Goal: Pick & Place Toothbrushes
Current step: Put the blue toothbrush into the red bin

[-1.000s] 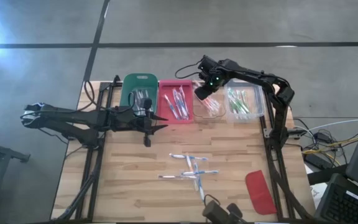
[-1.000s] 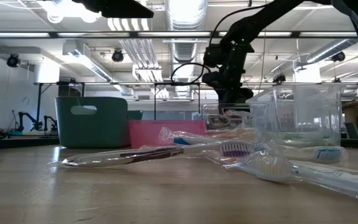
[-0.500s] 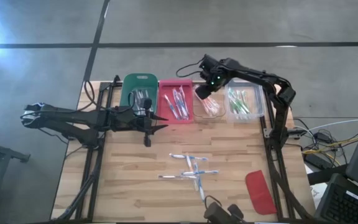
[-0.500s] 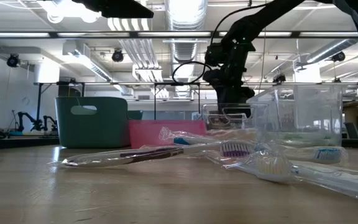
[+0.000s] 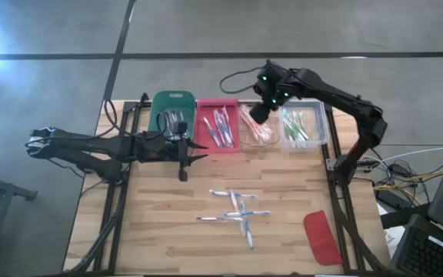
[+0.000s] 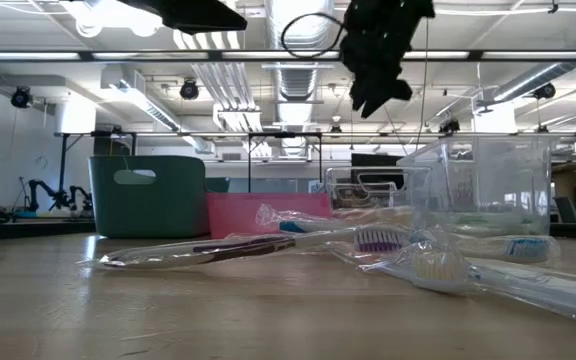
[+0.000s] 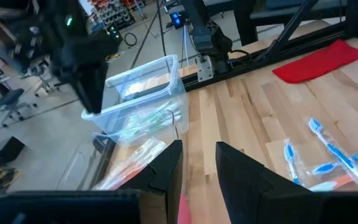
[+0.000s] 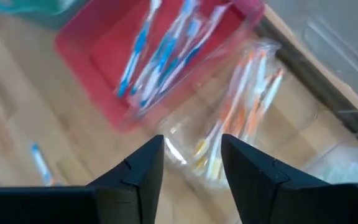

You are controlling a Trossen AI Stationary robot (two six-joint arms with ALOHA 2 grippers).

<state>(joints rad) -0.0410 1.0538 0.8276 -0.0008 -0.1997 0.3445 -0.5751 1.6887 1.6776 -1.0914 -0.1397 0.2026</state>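
Note:
Several wrapped toothbrushes lie loose on the wooden table's near middle, close in the low view. Along the far edge stand a green bin, a red bin of blue toothbrushes, a clear bin of orange ones and a clear bin of green ones. My right gripper hangs open and empty high above the orange-brush bin. My left gripper waits near the red bin, open and empty.
A flat red cloth lies at the near right corner, also in the left wrist view. The bins line the far edge. Bare wood lies between the loose toothbrushes and the bins. Metal frame rails run along both table sides.
My right gripper has risen straight up out of the clear bin of orange toothbrushes, most of it in the last half second, and now hangs well above the bins. Its arm's elbow has swung toward the table's right edge. The left arm has stayed in place.

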